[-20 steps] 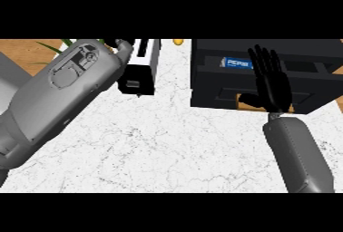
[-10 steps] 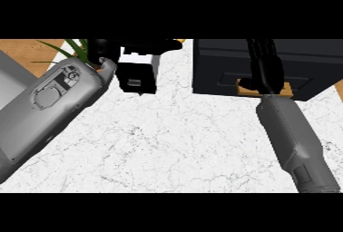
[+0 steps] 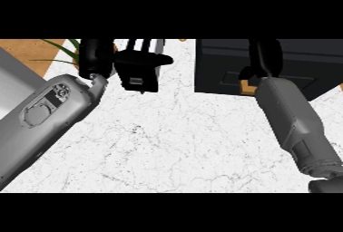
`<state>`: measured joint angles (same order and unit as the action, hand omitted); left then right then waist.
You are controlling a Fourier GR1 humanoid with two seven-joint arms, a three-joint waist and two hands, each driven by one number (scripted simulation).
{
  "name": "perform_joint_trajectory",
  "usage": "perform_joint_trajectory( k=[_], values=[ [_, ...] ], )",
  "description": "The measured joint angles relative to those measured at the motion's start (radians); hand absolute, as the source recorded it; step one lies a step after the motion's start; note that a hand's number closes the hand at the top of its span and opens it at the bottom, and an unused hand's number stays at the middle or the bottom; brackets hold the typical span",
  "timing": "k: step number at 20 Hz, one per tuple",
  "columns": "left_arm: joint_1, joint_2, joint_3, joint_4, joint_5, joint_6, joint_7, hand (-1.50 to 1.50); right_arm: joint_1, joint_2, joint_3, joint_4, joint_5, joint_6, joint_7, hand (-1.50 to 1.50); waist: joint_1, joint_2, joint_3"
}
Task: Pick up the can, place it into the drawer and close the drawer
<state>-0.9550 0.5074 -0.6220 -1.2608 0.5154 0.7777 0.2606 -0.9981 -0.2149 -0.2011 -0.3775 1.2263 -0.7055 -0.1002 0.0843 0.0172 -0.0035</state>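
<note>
The black drawer unit (image 3: 218, 68) stands at the back right of the white marble counter (image 3: 174, 145). My right hand (image 3: 265, 54) lies against its front with straight fingers, open and holding nothing. No part of the can shows, and neither does the inside of the drawer. My left hand (image 3: 95, 56) is raised at the back left, fingers relaxed and empty, beside a black and white appliance (image 3: 137, 70).
A green plant (image 3: 64, 47) stands behind my left hand. A grey slab (image 3: 13, 77) runs along the left edge. A small tan patch (image 3: 248, 86) shows under my right wrist. Bare marble fills the middle and front.
One second ago the blue-labelled can lay in the open drawer. My right hand has since pushed forward against the drawer, and the can and the drawer's inside have gone out of sight.
</note>
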Motion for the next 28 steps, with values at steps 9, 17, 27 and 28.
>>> perform_joint_trajectory(
  k=[9, 17, 27, 28],
  values=[
    [0.083, 0.023, 0.0, -0.081, -0.029, -0.002, -0.006, -1.5, -0.084, -0.021, -0.036, 0.117, -0.007, 0.007, -0.027, -1.5, 0.001, 0.009, 0.002],
    [0.134, 0.024, 0.015, -0.107, -0.039, -0.012, -0.032, -1.5, -0.105, -0.013, -0.122, 0.13, -0.097, 0.032, -0.186, -1.5, -0.012, 0.018, 0.005],
    [0.204, 0.036, 0.035, -0.129, -0.048, -0.014, -0.056, -1.5, -0.138, 0.063, -0.331, 0.094, -0.349, 0.142, -0.358, -1.5, -0.029, 0.009, 0.01],
    [0.216, 0.04, 0.036, -0.13, -0.05, -0.014, -0.061, -1.5, -0.142, 0.068, -0.356, 0.091, -0.38, 0.163, -0.369, -1.5, -0.031, 0.009, 0.01]
  ],
)
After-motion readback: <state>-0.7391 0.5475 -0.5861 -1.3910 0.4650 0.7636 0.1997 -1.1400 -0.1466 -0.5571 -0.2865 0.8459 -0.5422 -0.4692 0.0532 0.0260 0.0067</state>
